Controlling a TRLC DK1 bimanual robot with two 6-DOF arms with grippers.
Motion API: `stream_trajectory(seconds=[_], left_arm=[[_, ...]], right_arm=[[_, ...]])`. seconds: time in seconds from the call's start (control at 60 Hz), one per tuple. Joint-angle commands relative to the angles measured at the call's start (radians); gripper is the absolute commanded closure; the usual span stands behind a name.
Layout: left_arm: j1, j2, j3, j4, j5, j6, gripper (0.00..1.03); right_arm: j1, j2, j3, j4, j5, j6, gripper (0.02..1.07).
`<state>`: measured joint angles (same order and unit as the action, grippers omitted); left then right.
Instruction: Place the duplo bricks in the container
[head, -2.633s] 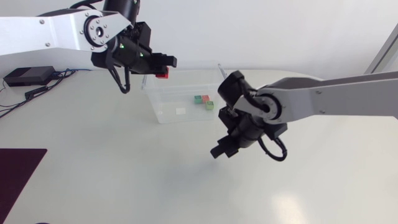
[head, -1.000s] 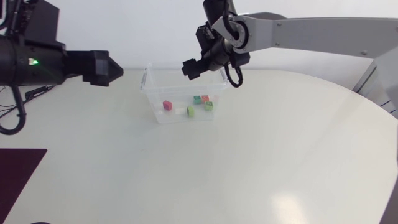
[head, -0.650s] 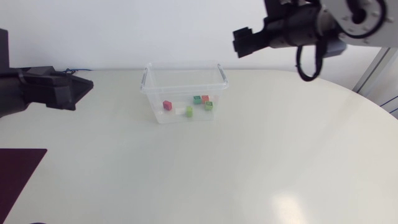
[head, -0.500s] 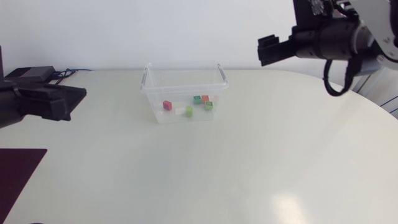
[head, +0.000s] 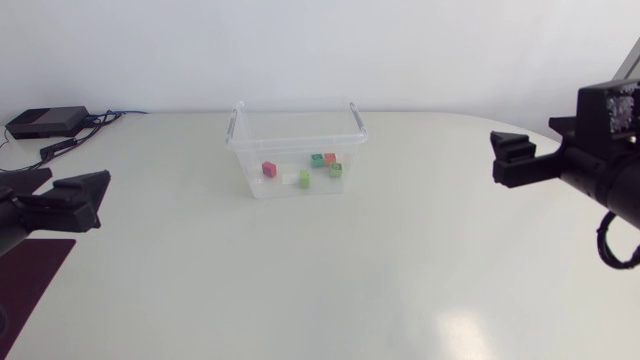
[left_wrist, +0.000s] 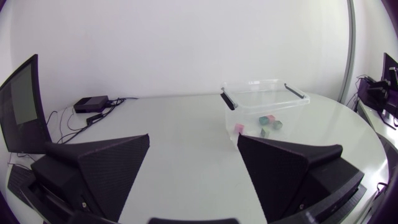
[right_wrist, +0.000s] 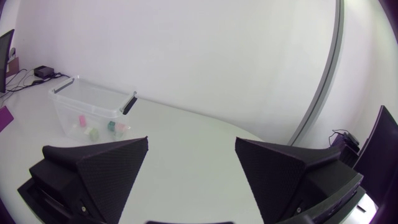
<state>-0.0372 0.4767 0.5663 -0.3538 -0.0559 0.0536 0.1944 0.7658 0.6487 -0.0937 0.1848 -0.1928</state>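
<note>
The clear plastic container (head: 296, 150) stands at the back middle of the table with several duplo bricks inside: a red one (head: 269, 169), a light green one (head: 304, 178) and a green and orange cluster (head: 328, 162). My left gripper (head: 85, 195) hovers open and empty at the table's left side, well away from the container (left_wrist: 264, 102), which lies ahead of its right finger. My right gripper (head: 512, 162) hangs open and empty at the right side. In its wrist view the container (right_wrist: 93, 102) is far ahead, beyond the left finger.
A black box (head: 45, 122) with cables lies at the back left corner. A dark mat (head: 30, 275) covers the front left edge. I see no loose bricks on the tabletop around the container.
Both arms have drawn back from the container to the table's sides. A red brick and a light green brick have landed in the container. The right gripper's fingers have spread much wider.
</note>
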Motion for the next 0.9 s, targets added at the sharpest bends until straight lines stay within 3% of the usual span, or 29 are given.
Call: stream_trajectory(seconds=[0.0, 0.267, 0.883], left_arm=[[0.022, -0.038, -0.062, 0.039, -0.005, 0.005, 0.04], [0.030, -0.165, -0.163, 0.103, -0.016, 0.004, 0.04], [0.034, -0.365, -0.422, 0.264, 0.030, -0.033, 0.04]], right_arm=[[-0.013, -0.076, -0.061, 0.020, 0.005, -0.028, 0.06], [-0.040, -0.269, -0.196, 0.028, 0.051, -0.027, 0.06], [-0.139, -0.589, -0.487, 0.070, -0.101, 0.114, 0.06]])
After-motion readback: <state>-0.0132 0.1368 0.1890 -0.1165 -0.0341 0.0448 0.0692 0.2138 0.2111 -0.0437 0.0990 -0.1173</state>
